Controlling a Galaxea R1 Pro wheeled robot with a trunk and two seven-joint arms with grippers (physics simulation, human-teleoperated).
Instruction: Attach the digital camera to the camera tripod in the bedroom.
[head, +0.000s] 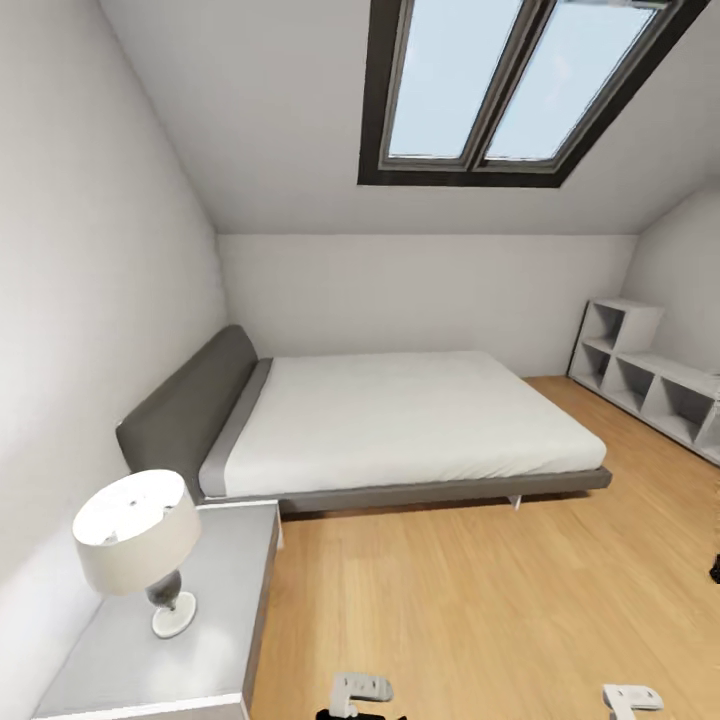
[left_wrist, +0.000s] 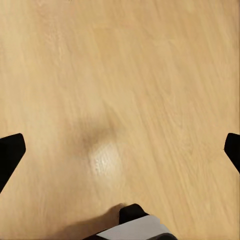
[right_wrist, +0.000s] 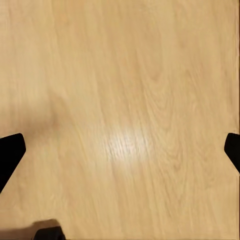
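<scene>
The digital camera is just in view at the head view's right edge; the camera tripod is out of view. I am in the bedroom, facing a bed (head: 400, 420) under a sloped ceiling. In the left wrist view my left gripper (left_wrist: 120, 155) hangs open over bare wood floor (left_wrist: 125, 75), its black fingertips (left_wrist: 10, 155) far apart and nothing between them. My right gripper (right_wrist: 120, 152) is open in the same way over the floor, one black fingertip (right_wrist: 10, 155) at each side. White parts of my left arm (head: 360, 690) and right arm (head: 630, 697) show at the head view's lower edge.
A white nightstand (head: 230, 640) with a table lamp (head: 140, 545) stands at the near left. White cubby shelving (head: 650, 385) lines the right wall. The digital camera's small black shape (head: 715, 570) sits at the right edge. Wood floor (head: 480, 600) stretches between me and the bed.
</scene>
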